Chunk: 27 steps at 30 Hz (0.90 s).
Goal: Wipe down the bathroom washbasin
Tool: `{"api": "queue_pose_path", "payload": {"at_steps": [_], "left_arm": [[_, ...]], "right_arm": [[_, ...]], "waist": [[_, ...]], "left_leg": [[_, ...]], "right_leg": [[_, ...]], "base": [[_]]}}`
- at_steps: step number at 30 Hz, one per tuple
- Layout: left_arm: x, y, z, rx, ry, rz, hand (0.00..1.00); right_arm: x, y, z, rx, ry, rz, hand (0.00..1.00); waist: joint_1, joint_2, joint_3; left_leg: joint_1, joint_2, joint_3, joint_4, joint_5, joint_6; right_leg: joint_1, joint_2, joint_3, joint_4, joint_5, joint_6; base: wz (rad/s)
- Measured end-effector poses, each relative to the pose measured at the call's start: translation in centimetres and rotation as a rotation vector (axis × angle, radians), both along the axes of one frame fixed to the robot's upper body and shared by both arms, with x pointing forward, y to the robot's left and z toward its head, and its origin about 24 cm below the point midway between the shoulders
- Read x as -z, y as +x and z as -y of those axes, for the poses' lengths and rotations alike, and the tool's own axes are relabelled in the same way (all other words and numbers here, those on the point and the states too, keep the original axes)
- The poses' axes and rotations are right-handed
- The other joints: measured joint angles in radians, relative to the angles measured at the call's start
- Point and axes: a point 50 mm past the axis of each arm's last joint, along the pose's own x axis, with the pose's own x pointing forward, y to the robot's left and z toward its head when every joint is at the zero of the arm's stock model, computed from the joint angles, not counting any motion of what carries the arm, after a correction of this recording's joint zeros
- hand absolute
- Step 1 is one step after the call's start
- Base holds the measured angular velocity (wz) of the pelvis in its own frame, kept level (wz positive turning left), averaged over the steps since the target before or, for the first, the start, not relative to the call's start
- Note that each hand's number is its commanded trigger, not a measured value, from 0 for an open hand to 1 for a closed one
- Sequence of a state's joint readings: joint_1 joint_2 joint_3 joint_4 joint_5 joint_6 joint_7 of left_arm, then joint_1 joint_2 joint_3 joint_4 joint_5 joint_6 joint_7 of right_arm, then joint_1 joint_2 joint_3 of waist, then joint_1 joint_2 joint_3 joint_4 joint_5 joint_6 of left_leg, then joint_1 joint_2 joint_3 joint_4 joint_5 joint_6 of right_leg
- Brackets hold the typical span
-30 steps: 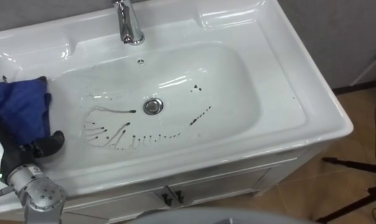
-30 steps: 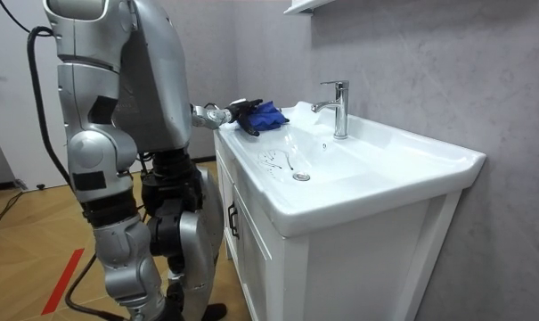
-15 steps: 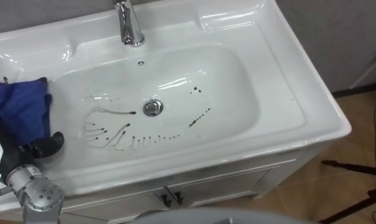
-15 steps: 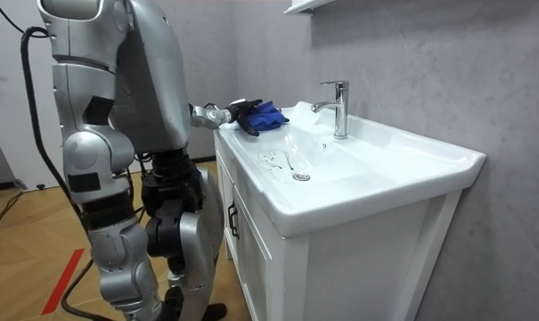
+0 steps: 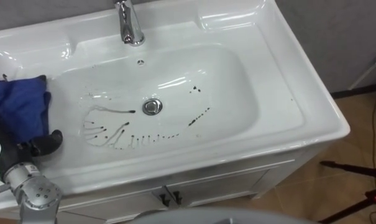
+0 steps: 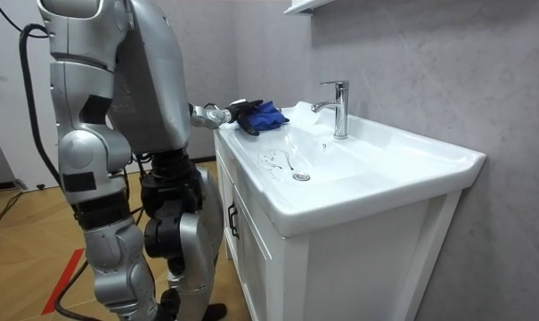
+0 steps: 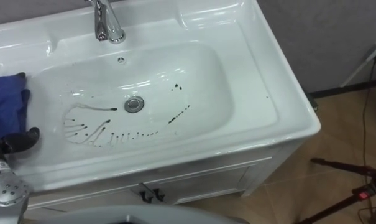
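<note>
Cloth: we see the blue cloth (image 5: 17,106) bunched on the left rim of the basin (image 5: 287,68), at the bowl's edge and not down in it.
Left hand: the left hand (image 5: 41,145) sits at the lower left. The cloth drapes over most of it, and its dark thumb pokes out below the cloth's near edge.
Grip: we cannot tell how far it is closed, as the cloth covers it.
Stains: dark streaks (image 5: 116,134) lie around the drain (image 5: 151,106), apart from the cloth.
Faucet: the faucet (image 5: 129,23) stands on the back rim.
</note>
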<state>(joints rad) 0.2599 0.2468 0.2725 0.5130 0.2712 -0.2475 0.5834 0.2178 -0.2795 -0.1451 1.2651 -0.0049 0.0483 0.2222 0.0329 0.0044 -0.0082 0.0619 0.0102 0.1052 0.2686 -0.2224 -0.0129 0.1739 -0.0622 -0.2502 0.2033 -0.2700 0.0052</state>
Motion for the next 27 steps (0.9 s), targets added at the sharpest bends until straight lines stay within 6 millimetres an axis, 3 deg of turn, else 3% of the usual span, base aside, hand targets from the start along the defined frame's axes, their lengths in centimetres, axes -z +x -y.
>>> {"api": "queue_pose_path", "payload": {"at_steps": [15, 27], "left_arm": [[-0.8, 0.4, -2.9, -0.063, 0.033, -0.005, 1.00], [0.1, -0.6, -3.2, -0.093, 0.019, -0.066, 1.00]], "right_arm": [[-0.1, -0.4, 0.0, 0.021, 0.009, -0.021, 0.00], [-0.2, -1.1, 0.0, 0.040, 0.013, -0.074, 0.00]], "waist": [[-0.003, 0.005, -0.0040], [-0.004, 0.024, -0.0123]], "left_leg": [[0.006, 0.002, 0.003, -0.001, 0.002, -0.002], [0.055, -0.002, 0.031, -0.032, 0.002, -0.002]], "right_leg": [[0.006, 0.000, 0.001, 0.001, -0.001, -0.003], [0.037, -0.004, 0.019, 0.000, -0.004, 0.000]], "base": [[0.00], [-0.05]]}}
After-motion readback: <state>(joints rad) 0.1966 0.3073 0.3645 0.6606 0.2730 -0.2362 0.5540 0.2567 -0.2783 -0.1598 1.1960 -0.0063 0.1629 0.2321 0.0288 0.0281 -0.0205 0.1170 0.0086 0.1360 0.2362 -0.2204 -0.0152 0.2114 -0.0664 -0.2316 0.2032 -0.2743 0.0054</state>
